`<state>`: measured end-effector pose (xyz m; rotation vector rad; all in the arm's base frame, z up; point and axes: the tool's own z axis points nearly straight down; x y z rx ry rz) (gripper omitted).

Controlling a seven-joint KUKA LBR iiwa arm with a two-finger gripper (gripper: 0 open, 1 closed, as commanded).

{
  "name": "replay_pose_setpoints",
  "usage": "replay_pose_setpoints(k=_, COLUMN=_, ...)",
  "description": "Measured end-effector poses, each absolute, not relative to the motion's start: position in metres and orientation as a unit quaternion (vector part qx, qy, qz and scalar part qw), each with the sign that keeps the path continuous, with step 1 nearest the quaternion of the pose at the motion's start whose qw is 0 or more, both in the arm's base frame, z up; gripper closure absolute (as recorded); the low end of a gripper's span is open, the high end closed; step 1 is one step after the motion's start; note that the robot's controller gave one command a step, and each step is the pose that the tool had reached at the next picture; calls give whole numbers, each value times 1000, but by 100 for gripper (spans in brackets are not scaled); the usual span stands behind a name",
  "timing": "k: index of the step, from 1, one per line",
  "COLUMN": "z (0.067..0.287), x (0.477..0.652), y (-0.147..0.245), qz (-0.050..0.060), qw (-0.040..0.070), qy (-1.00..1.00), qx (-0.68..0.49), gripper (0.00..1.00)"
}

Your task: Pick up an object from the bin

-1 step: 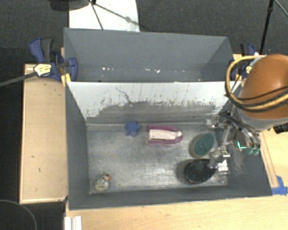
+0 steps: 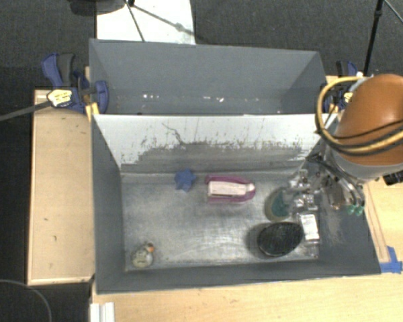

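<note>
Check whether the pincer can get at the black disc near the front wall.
Probably yes. The black disc lies flat right beside the pincer, with nothing on top of it; the green thing sits just behind it, not over it.

We can read no words, brand or number anywhere. The pink and purple packet (image 2: 230, 190) lying near the middle of the bin (image 2: 188, 233), toward its back wall, carries a white label (image 2: 223, 190), but whatever is printed on it is too small for us to make out. A white tag (image 2: 309, 227) close to the bin's right edge shows dark bars, and we cannot tell any letters or digits there either.
</note>
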<state>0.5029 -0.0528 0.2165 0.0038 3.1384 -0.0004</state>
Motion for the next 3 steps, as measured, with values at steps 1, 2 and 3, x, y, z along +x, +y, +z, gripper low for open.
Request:
replay_pose_setpoints(k=1, z=160, x=483, y=-45, qz=0, qw=-1, qy=996, qx=-86, gripper=100)
replay_pose_setpoints(k=2, z=161, x=484, y=-45, qz=0, qw=1, qy=996, qx=-87, gripper=0)
replay_pose_setpoints(k=3, z=77, x=489, y=-49, qz=0, qw=1, qy=987, qx=-162, gripper=0)
